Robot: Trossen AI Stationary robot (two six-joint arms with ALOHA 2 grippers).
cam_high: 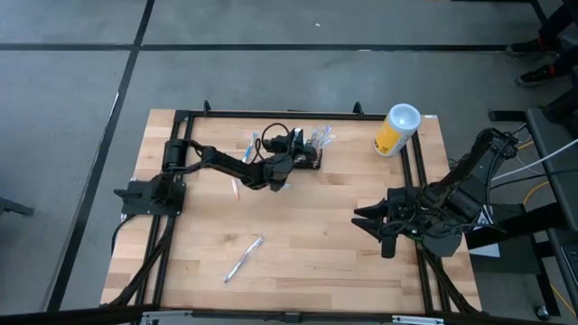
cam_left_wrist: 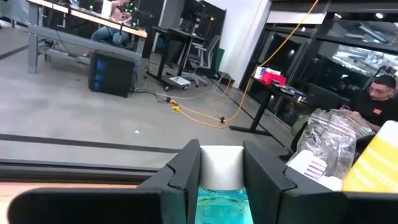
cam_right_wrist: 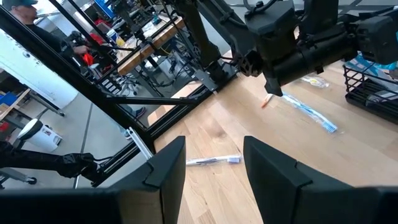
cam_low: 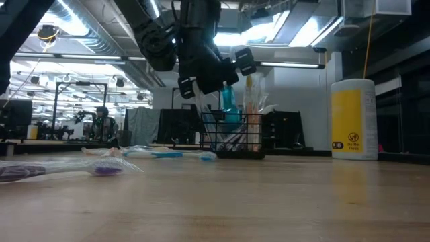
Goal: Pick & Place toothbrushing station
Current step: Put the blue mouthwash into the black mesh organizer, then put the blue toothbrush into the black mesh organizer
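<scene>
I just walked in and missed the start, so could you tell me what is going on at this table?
The left end effector is over the black wire-mesh caddy at the far side of the table, shut on a teal-and-white bottle that it holds at the caddy. Toothbrushes already stand in the caddy. One wrapped toothbrush lies near the front of the table and a blue one beside the caddy. The right end effector waits open at the right side. A yellow canister stands at the back right.
</scene>
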